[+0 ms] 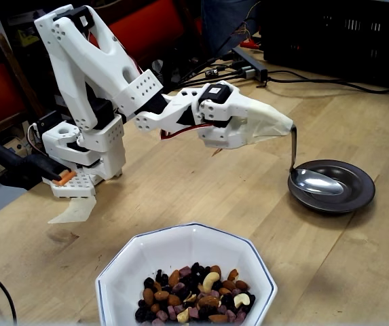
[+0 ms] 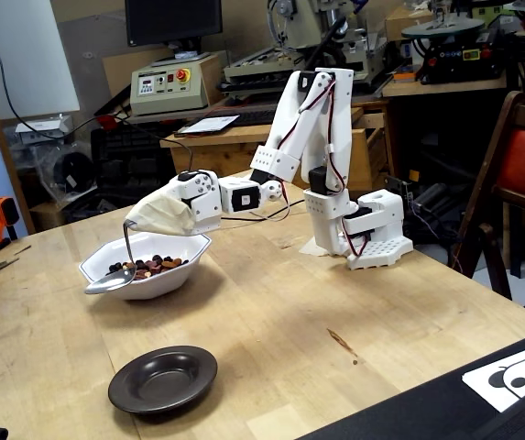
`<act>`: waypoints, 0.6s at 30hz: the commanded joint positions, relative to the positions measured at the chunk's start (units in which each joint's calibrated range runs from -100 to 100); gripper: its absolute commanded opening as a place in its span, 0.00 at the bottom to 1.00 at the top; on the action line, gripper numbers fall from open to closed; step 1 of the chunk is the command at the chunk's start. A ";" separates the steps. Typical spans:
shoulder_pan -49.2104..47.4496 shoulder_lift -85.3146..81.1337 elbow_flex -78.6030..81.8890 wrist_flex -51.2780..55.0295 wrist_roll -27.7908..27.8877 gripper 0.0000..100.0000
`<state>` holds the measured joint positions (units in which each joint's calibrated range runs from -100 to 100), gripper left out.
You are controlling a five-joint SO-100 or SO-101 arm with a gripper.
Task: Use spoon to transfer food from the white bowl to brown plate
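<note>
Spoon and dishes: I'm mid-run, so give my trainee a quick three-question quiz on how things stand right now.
1. True or false: the brown plate already holds some of the food.
2. Where is the food? A) all in the white bowl; B) scattered on the table; C) in the spoon.
3. Fill in: in both fixed views the spoon's shiny bowl looks ___ (loaded or empty).

Key: 1 false, the plate is bare. 2 A. 3 empty.
</note>
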<state>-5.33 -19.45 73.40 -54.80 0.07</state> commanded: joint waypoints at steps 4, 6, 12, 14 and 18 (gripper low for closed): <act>0.51 0.84 -0.66 -3.15 0.29 0.02; 0.51 0.84 -0.57 -3.15 0.29 0.02; 2.74 1.18 -0.57 -2.59 0.34 0.02; 4.44 1.18 -0.57 -2.59 0.34 0.02; 7.77 1.18 -0.48 -2.59 0.29 0.02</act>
<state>-0.36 -17.99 73.40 -56.48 0.27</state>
